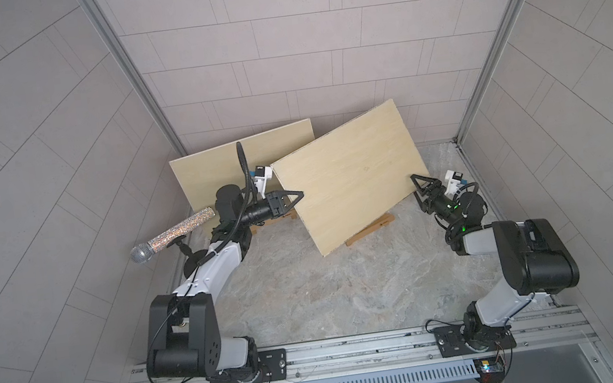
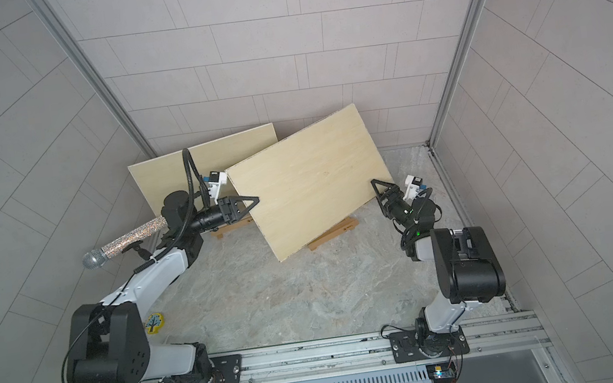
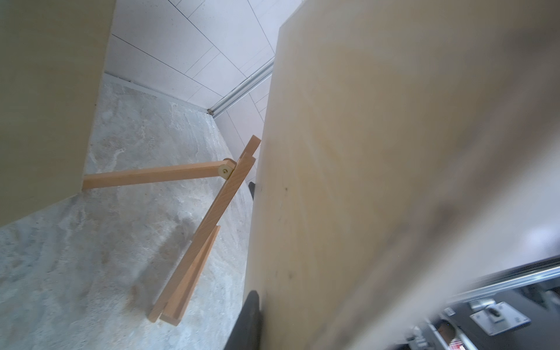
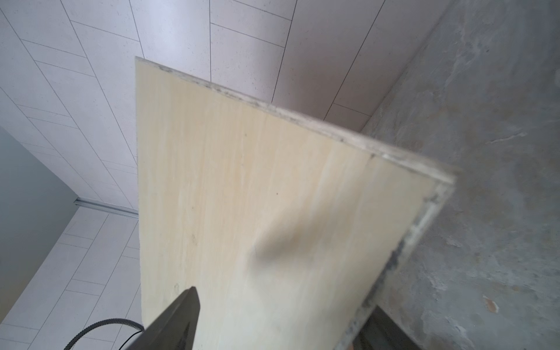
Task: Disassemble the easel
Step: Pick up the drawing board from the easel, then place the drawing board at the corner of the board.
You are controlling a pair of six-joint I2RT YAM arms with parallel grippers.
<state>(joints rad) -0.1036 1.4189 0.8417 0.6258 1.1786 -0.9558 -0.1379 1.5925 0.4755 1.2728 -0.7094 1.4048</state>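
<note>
Front board (image 3: 363,181): it fills my left wrist view, blurred, right against the lens. In both top views it leans tilted on the easel, with one lower corner toward the open surface (image 1: 310,299).
Easel (image 3: 212,212): it stands behind that board. One leg reaches from a hinge toward the wall side, and the ledge (image 1: 371,229) pokes out under the board's bottom edge.
Left pincer (image 1: 300,194): clamped together on the board's left edge.
Right pincer (image 1: 415,186): jaws apart, astride the board's lower right edge, with one finger (image 4: 181,318) over the face. It grips nothing.
Risk, lopsided lift: if I raise the board on the left clamp alone, I judge it will pivot about that pinch. It could then slip free or drop onto the surface.
Risk, easel: the bottom edge may catch the ledge and drag or tip the light frame.
Risk, neighbours: a swing toward my left could strike the back board (image 1: 214,164) leaning at the wall. It could also hit the microphone (image 1: 171,237) beside my left arm.
Safer order: I think the right side should close before anything rises.
</note>
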